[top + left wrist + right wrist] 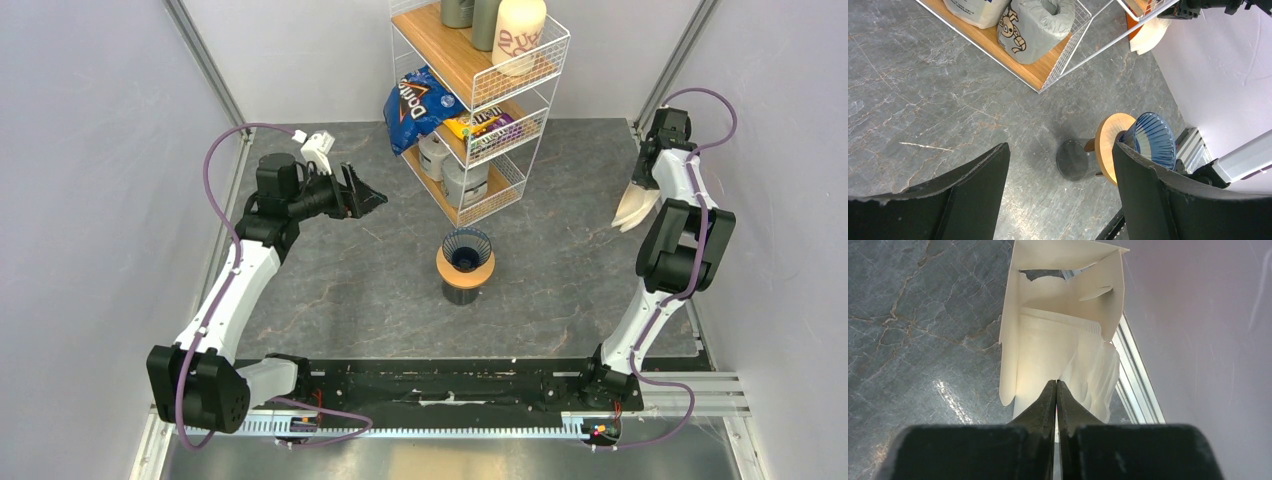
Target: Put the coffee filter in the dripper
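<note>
The dripper (pixel 467 246), a dark blue ribbed cone, sits in a tan wooden ring (pixel 450 268) on a dark cup (pixel 460 293) at the table's middle. It also shows in the left wrist view (pixel 1151 139). The coffee filter (pixel 1040 357) is white paper, one of a fanned stack inside an open white paper box (pixel 1063 252) at the table's far right edge (pixel 634 209). My right gripper (pixel 1056 383) is shut, its tips pinching the filter paper. My left gripper (pixel 372 200) is open and empty, up and left of the dripper, and its view (pixel 1060 150) looks toward the cup.
A white wire shelf rack (pixel 478 95) stands at the back, holding a blue chip bag (pixel 415 105), jars and a cream canister (pixel 518 35). Grey enclosure walls stand close on both sides. A metal rail (pixel 1135 375) runs along the right edge.
</note>
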Available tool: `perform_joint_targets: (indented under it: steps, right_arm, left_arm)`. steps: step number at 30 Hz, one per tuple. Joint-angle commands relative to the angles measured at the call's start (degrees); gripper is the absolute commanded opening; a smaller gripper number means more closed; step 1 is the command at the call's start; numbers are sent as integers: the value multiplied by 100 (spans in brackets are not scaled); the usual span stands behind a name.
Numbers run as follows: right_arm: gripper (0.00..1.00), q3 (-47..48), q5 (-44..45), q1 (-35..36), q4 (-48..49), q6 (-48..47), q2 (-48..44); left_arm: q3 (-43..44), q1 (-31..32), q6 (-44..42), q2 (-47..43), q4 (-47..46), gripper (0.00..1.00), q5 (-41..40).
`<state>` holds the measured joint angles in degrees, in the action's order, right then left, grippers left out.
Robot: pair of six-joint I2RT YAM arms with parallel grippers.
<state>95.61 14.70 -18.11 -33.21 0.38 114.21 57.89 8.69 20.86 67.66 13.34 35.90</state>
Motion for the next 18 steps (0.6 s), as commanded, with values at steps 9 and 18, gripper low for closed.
perform_joint_targets:
  steps: [9,18]
  right_arm:
    - [0,123,102,28,-66,146,-425]
    - [0,46,17,27,-277,208,-981]
  left_arm:
    - [345,-43,173,37,-115,82,-31]
    - [468,-45,126,43,-26,82,-13]
